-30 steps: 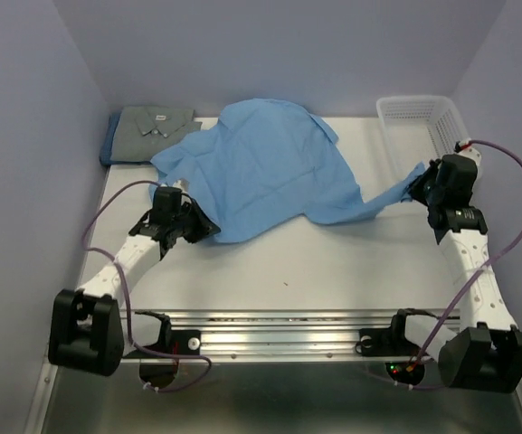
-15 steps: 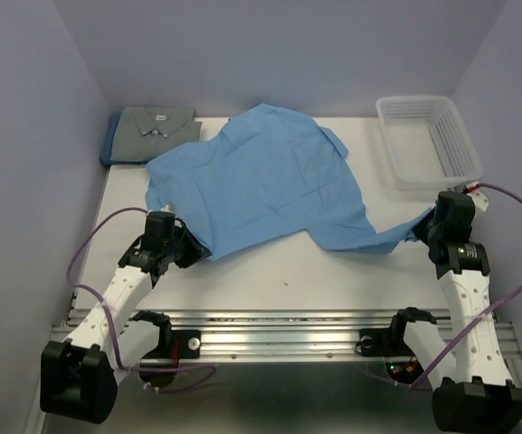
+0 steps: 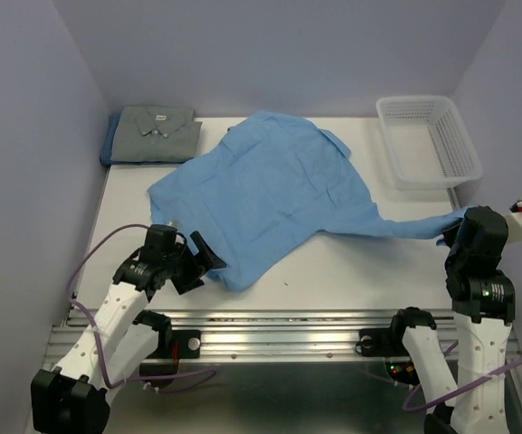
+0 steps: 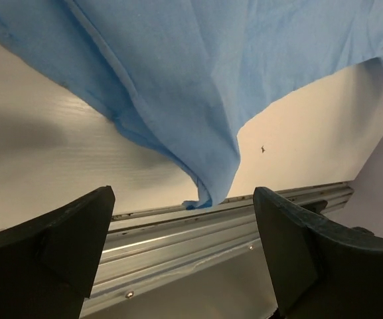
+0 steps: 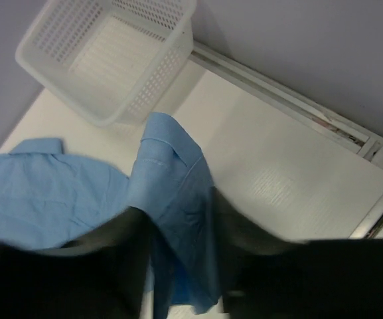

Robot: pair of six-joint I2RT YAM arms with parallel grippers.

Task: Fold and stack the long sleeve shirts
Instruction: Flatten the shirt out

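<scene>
The light blue long sleeve shirt [image 3: 270,194] lies spread over the middle of the table, one sleeve stretched to the right. My left gripper [image 3: 202,264] stands wide open just left of the shirt's near hem corner [image 4: 208,193], with nothing between its fingers [image 4: 58,246]. My right gripper [image 3: 450,226] sits at the end of that sleeve [image 5: 171,179]. The cloth runs between its blurred fingers [image 5: 105,266], and the blur hides whether they pinch it. A folded grey shirt [image 3: 156,131] rests on a darker blue one [image 3: 109,149] at the back left.
A white mesh basket [image 3: 421,98] stands at the back right, also in the right wrist view [image 5: 145,93]. A metal rail [image 3: 288,325] runs along the near table edge. Purple walls close in the left, back and right.
Both arms pulled back toward the near edge, dragging the light blue shirt nearer and flatter. The left gripper opened and let go of the hem. The right arm swung further right and nearer.
</scene>
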